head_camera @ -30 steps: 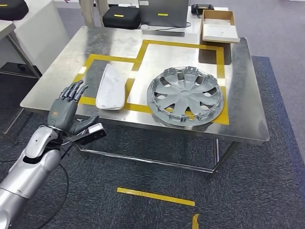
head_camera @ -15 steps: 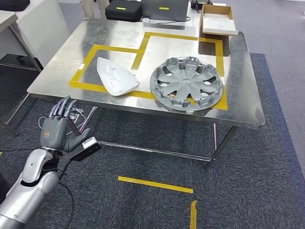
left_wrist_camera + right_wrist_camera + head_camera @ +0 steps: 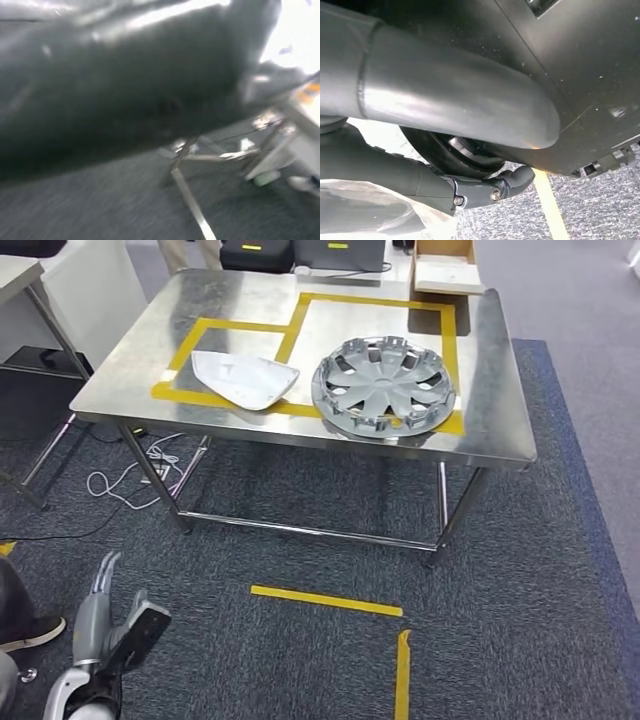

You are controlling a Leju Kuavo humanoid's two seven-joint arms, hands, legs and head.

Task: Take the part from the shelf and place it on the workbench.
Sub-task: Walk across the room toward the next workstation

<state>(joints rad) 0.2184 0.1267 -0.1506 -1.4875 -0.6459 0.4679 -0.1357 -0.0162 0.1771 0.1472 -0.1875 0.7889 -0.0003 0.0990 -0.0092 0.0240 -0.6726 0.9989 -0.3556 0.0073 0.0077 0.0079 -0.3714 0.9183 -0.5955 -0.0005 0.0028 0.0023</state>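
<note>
On the bench (image 3: 498, 430), seen from the head, a white part (image 3: 241, 379) lies near the left edge beside a wheel cover (image 3: 383, 386); the placing looks done. Low down, the left hand (image 3: 106, 625) hangs empty, fingers apart. The left wrist view blurs; the right hand's state I cannot tell.

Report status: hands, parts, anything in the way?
Left hand low, open, holds nothing. Right hand: state unclear. White part and hubcap lie on workbench. Nothing blocking.
</note>
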